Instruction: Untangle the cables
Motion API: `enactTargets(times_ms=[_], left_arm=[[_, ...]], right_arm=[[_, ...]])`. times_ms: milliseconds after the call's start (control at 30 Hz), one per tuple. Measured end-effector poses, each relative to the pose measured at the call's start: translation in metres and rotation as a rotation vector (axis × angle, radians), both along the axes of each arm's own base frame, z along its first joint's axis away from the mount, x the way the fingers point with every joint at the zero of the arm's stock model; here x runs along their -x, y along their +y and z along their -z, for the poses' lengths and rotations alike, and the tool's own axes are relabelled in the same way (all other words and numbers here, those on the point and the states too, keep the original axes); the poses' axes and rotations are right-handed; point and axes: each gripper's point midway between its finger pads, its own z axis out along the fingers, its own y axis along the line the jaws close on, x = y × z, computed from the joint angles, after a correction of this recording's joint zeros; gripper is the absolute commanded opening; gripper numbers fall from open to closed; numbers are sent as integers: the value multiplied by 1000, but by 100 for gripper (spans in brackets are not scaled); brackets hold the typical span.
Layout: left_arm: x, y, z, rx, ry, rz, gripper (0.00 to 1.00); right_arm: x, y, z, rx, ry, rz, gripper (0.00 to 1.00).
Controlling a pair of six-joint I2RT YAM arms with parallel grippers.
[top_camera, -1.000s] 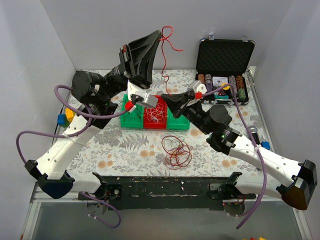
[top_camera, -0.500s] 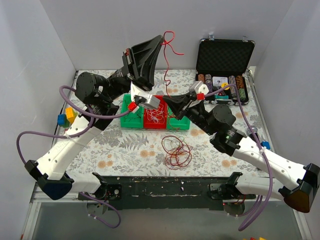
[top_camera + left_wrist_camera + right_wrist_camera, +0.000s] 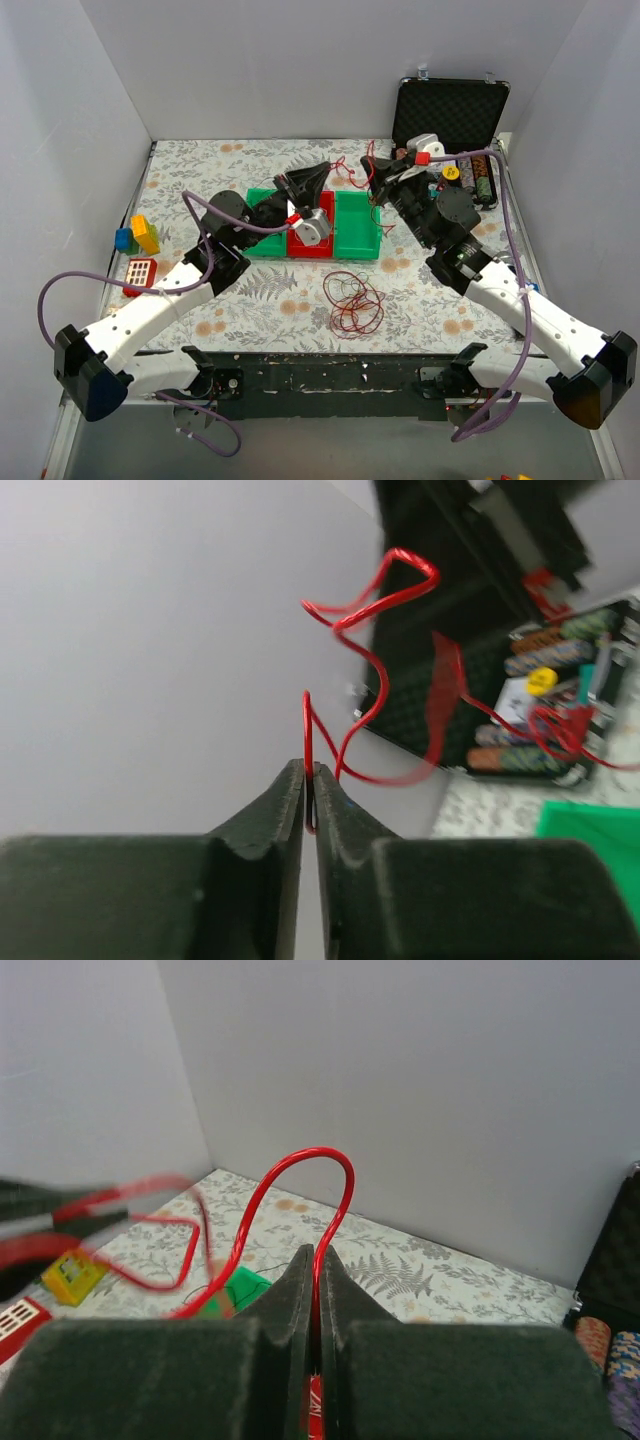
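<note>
1. Grey walls and a floral-patterned tabletop enclose the work.
2. One thin red wire strand is clamped between the closed fingers of the left gripper. It is also pinched tight by the right gripper, probably so that it can be drawn out between them.
3. A loose bundle of red, brown and whitish cables is seen on the table, well apart from both pairs of fingers, towards the arm bases.
4. Much of the strand's span is blurred, and whether it is joined to the bundle cannot be told.
</note>
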Motion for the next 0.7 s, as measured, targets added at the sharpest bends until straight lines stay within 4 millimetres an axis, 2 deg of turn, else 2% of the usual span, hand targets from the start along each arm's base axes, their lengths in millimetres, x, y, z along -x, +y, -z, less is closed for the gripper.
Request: enactTargets(times_ms=[100, 200, 300, 367, 467, 567, 700], left_arm=[[-5, -6, 36, -44, 116, 12, 29], [-5, -8, 48, -55, 179, 20, 52], [-7, -9, 61, -68, 246, 22, 64], [-9, -10, 68, -74, 284, 18, 78], [-9, -11, 80, -94, 337, 19, 83], [-6, -11, 90, -117, 377, 27, 98], [0, -8, 98, -137, 416, 37, 98]], right_arm=[[-15, -13, 3, -20, 22, 44, 1], [-23, -16, 7, -27, 37, 51, 1], [-32, -14, 17, -26, 63, 52, 1], [-39, -11, 27, -19, 91, 49, 1], [-47, -10, 37, -14, 116, 53, 1], [-53, -9, 44, -18, 134, 53, 1], [-60, -7, 49, -29, 146, 56, 1]])
